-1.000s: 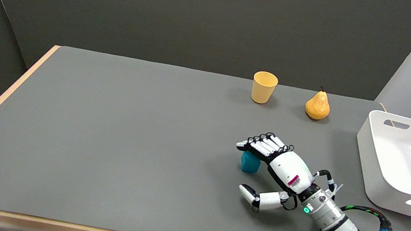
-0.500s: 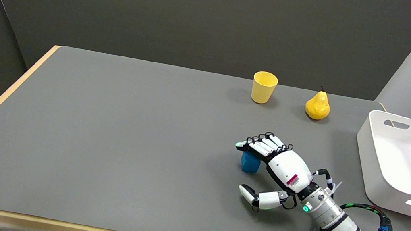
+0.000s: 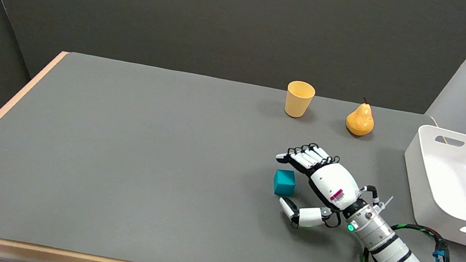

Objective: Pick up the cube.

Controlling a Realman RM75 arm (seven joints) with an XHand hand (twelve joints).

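A small teal cube (image 3: 284,182) sits on the grey table (image 3: 141,159), right of centre. My right hand (image 3: 315,185) is just to its right, with its fingers (image 3: 303,157) stretched out beyond the cube's far side and the thumb (image 3: 291,207) near the cube's front corner. The cube lies in the gap between them, and no finger visibly touches it. The hand holds nothing.
A yellow cup (image 3: 299,98) and a yellow pear (image 3: 360,119) stand near the table's far edge. A white bin (image 3: 460,183) is at the right edge. The table's front edge runs along the bottom.
The hand has moved back and slightly to the right, so its fingers no longer cover the cube's top. The thumb has come closer to the cube. The cube has stayed in place.
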